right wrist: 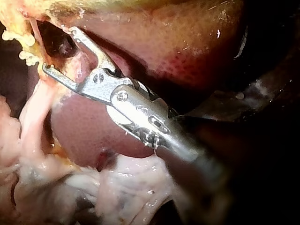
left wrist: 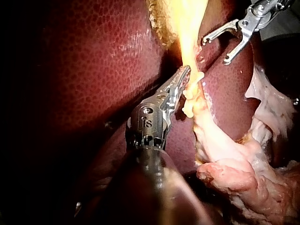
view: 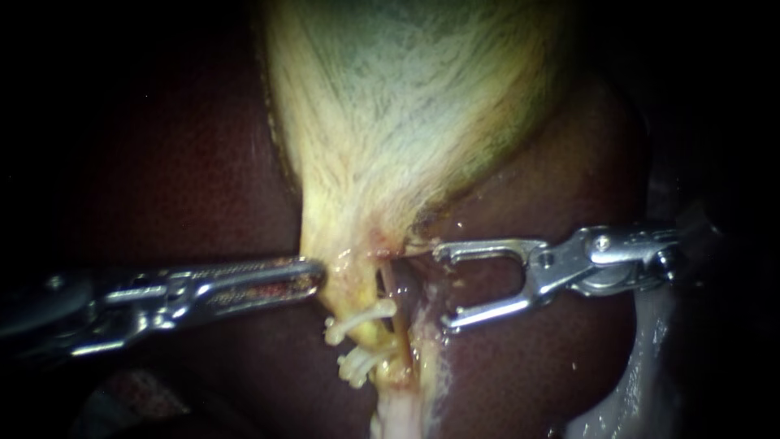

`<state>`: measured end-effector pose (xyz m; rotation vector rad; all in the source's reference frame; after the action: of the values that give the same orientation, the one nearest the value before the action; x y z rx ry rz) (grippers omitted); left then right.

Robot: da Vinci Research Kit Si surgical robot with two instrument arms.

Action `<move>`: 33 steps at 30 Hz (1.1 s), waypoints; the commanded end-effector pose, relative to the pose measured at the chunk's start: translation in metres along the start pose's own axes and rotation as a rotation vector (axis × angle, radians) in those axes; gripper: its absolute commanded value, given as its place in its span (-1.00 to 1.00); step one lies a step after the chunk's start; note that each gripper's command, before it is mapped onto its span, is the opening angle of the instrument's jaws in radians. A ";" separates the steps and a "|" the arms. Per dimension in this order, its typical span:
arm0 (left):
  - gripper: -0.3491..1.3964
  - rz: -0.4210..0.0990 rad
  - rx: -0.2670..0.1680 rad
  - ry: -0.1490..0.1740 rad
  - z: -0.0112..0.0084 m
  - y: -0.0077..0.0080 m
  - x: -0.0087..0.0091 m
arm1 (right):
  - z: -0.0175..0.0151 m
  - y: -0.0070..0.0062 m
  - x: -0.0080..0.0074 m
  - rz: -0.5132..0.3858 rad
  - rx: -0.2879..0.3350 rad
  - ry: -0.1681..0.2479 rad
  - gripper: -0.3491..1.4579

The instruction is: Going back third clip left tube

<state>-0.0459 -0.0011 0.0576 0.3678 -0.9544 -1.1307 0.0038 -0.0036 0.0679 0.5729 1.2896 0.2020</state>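
Two clips (view: 363, 319) on tube (view: 372, 341), left tool (view: 315, 276) gripping gallbladder (view: 406, 122), right tool (view: 443, 287) released, empty

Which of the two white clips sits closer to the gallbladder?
The upper clip, roughly level with the right instrument's lower jaw. The other clip lies below it, farther from the gallbladder.

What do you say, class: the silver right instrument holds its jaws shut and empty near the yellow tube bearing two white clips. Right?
Not quite: the endoscope view shows the silver right instrument holding its jaws wide open, not shut. They are empty, near the yellow tube bearing two white clips.
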 end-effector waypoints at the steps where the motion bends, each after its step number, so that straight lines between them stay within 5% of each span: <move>1: -1.00 -0.001 0.000 0.000 0.0001 0.0001 0.0000 | -0.0002 0.0000 0.0001 -0.003 0.000 0.000 0.04; 16: -1.00 0.007 -0.018 0.015 0.0049 0.0010 0.0013 | -0.0004 -0.0006 0.0004 -0.009 0.001 0.000 0.04; 33: -1.00 0.008 -0.013 0.020 0.0053 0.0010 0.0015 | -0.0004 -0.0007 0.0005 -0.009 0.001 0.000 0.05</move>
<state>-0.0494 -0.0010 0.0619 0.3631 -0.9292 -1.1238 0.0034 -0.0039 0.0671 0.5685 1.2922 0.1942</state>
